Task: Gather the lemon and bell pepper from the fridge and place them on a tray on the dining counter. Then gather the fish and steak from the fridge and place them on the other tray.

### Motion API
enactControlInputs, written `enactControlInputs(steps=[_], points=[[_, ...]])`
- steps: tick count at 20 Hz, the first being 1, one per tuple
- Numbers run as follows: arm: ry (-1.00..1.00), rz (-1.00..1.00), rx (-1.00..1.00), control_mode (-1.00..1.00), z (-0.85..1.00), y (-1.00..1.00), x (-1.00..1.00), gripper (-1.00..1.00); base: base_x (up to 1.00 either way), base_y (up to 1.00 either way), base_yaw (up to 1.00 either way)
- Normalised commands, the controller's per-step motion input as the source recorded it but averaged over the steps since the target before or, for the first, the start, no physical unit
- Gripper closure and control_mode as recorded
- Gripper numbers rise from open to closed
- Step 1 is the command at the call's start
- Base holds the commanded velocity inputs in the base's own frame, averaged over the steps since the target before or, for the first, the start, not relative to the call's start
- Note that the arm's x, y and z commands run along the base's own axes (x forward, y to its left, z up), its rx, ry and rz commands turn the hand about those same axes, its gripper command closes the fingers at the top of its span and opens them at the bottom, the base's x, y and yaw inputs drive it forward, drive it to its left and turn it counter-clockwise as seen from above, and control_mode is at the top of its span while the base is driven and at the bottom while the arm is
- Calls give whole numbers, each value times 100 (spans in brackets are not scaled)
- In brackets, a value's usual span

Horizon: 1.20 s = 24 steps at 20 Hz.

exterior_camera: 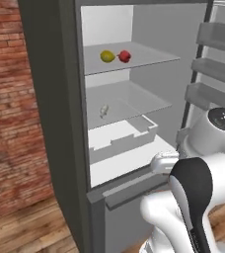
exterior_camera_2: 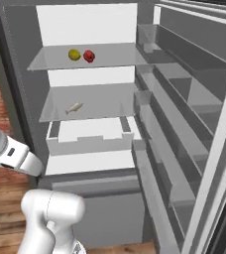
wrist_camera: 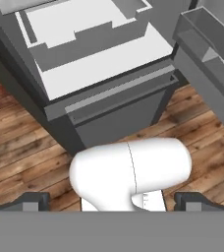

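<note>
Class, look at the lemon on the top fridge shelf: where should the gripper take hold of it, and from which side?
Grip the lemon across its short middle, coming straight in from the open fridge front. Its long axis seems to lie sideways, and the bell pepper sits close on one side, so probably avoid pinching end to end.

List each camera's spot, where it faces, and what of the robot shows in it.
Left base view: behind the arm's left, facing the open fridge; the white arm fills the lower right.
Right base view: behind the arm's right, facing the shelves and door racks; arm at lower left.
Hand view: on the hand, aimed down at the fridge's drawer and wood floor; open gripper at bottom.
Both base views share the lemon, pepper and fish.
</note>
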Motion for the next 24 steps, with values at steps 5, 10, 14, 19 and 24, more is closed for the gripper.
enactControlInputs(steps=[5, 10, 14, 19, 24], points=[[0, 0, 0, 100, 0, 0, 0, -100, 55, -14, 27], [0, 0, 0, 100, 0, 0, 0, -100, 47, -31, 24], [0, 0, 0, 100, 0, 0, 0, -100, 48, -34, 21], [0, 0, 0, 100, 0, 0, 0, -100, 49, -27, 20], [0, 0, 0, 100, 0, 0, 0, -100, 52, -19, 20]])
